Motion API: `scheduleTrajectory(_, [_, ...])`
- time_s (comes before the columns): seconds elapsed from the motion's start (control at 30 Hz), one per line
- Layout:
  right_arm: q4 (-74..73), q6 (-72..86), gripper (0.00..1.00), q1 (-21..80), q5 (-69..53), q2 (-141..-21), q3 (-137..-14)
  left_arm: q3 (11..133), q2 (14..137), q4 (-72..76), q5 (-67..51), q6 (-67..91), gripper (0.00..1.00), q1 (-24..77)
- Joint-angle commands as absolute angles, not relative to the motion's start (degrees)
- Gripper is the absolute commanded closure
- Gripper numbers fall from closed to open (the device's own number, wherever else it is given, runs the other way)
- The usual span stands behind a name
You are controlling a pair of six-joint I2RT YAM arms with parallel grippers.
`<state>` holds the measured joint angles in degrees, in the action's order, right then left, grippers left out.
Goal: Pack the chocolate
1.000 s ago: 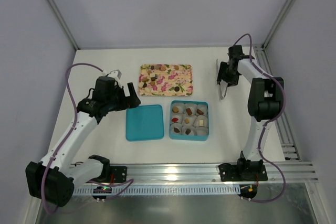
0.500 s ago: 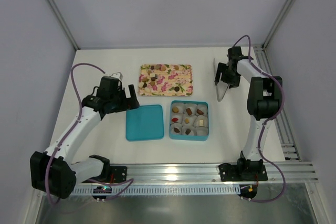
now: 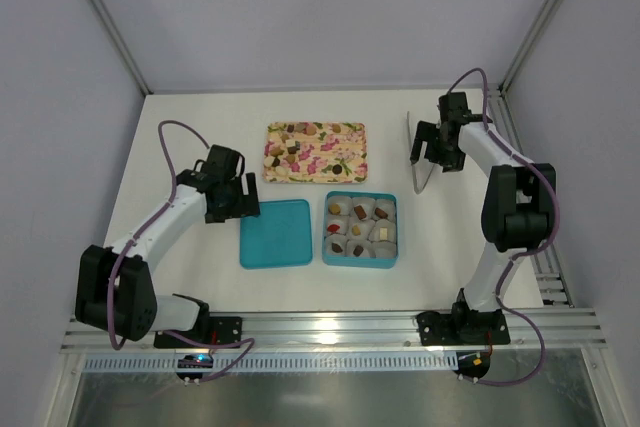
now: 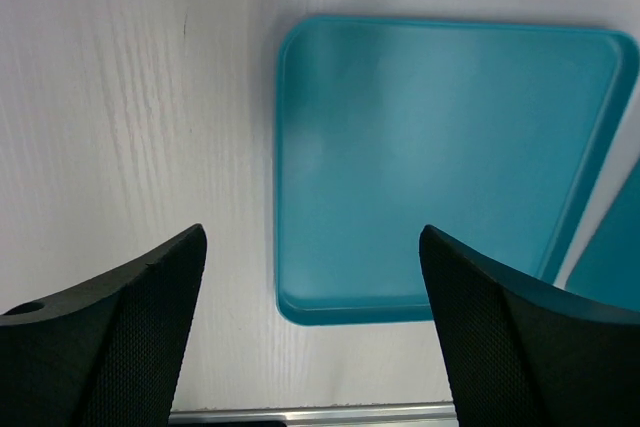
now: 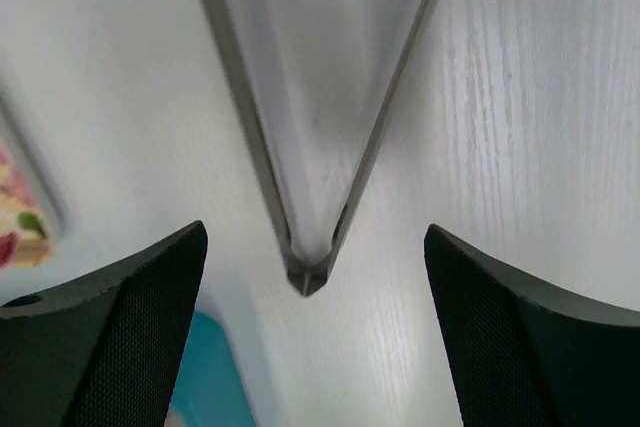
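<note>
The left gripper (image 4: pixel 312 247) and right gripper (image 5: pixel 315 242) both hung released; an off-centre pinch could skid the V-shaped metal tongs (image 5: pixel 265 147), lying at two o'clock, away.

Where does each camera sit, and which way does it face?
Top: above, behind the bases, facing down at the table; both arms show.
Left wrist: on that arm, facing down at the lid; open left gripper shows.
Right wrist: on that arm, facing down at the tongs; open right gripper shows.
Shared: top and left wrist, lid; top and right wrist, tongs.
</note>
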<state>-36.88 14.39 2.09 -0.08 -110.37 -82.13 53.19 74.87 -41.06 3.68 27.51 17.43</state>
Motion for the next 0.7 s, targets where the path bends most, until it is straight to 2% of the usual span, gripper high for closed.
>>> scheduleTrajectory(0.0, [-33.14,14.94,0.11,6.39,-1.14,-98.63,-79.73,55.37,79.52,-43.41,5.27,26.11,0.16,17.23])
scheduleTrajectory(0.13, [-31.30,14.94,0.12,13.07,-1.49,-91.42,-74.81,56.34,84.37,-43.86,5.97,26.02,0.36,17.23])
scheduleTrajectory(0.23, [-28.49,16.95,0.16,17.29,-4.91,-87.02,-71.73,56.69,87.18,-43.86,6.06,25.93,0.46,16.35])
scheduleTrajectory(0.43, [-25.14,20.29,0.18,30.73,-8.17,-86.83,-71.89,57.13,91.14,-42.28,2.73,25.40,0.53,14.50])
scheduleTrajectory(0.67, [-21.62,22.59,0.19,39.27,-11.51,-92.81,-73.91,57.57,94.83,-41.05,0.36,24.70,0.63,12.84])
